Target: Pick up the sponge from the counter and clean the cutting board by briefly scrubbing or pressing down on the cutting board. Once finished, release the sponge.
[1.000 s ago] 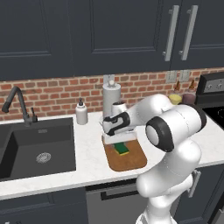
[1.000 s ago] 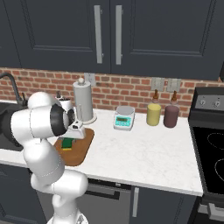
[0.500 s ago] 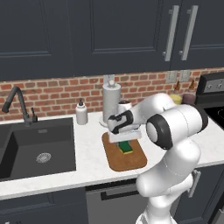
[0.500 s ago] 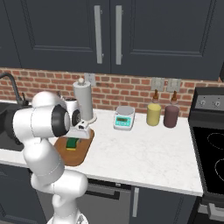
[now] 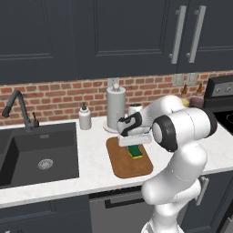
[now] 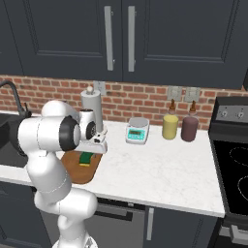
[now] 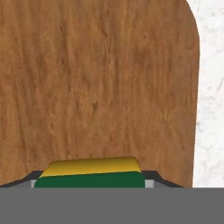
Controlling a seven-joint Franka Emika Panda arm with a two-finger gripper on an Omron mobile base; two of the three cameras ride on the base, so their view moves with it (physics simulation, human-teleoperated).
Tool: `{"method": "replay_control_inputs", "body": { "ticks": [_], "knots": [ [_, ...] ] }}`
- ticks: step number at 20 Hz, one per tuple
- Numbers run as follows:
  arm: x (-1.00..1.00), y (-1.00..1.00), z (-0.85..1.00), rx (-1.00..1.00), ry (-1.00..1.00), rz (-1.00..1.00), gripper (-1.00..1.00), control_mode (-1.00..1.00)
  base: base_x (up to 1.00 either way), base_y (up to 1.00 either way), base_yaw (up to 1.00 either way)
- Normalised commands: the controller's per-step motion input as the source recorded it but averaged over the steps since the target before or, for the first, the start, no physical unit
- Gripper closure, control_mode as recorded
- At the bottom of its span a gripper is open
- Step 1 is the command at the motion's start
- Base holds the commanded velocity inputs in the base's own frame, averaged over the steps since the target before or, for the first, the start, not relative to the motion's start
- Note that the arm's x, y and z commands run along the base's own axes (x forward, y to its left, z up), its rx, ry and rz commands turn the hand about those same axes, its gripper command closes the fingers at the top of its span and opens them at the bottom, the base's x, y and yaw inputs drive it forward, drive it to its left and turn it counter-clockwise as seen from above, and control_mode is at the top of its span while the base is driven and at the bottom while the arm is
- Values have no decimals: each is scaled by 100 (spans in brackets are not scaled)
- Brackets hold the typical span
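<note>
Holding the sponge (image 5: 134, 151) between its fingers, my gripper (image 5: 134, 146) presses it on the cutting board (image 5: 123, 163), at the centre of the left base view.

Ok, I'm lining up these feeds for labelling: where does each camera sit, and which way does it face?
Left base view: behind-left of the arm, facing counter and sink; arm rises lower right.
Right base view: behind-right, facing counter and kitchen scale; arm lower left.
Hand view: on the hand, looking down at the cutting board; gripper at bottom.
All share board and sponge.
</note>
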Motion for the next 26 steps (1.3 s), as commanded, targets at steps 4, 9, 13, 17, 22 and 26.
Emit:
{"method": "replay_control_inputs", "body": {
  "ticks": [4, 9, 13, 17, 22, 26],
  "knots": [
    [-65, -20, -61, 0, 0, 0, 100, -100, 0, 0, 0],
    [-94, -9, -40, 0, 0, 0, 100, -100, 0, 0, 0],
    [-100, -10, -32, 0, -1, 0, 100, -100, 0, 0, 0],
    [-94, -16, -44, 0, -1, 0, 100, -100, 0, 0, 0],
    [-61, -15, -48, 0, 0, 0, 100, -100, 0, 0, 0],
    [-27, -4, -46, 0, 0, 0, 100, -100, 0, 0, 0]
  ]
}}
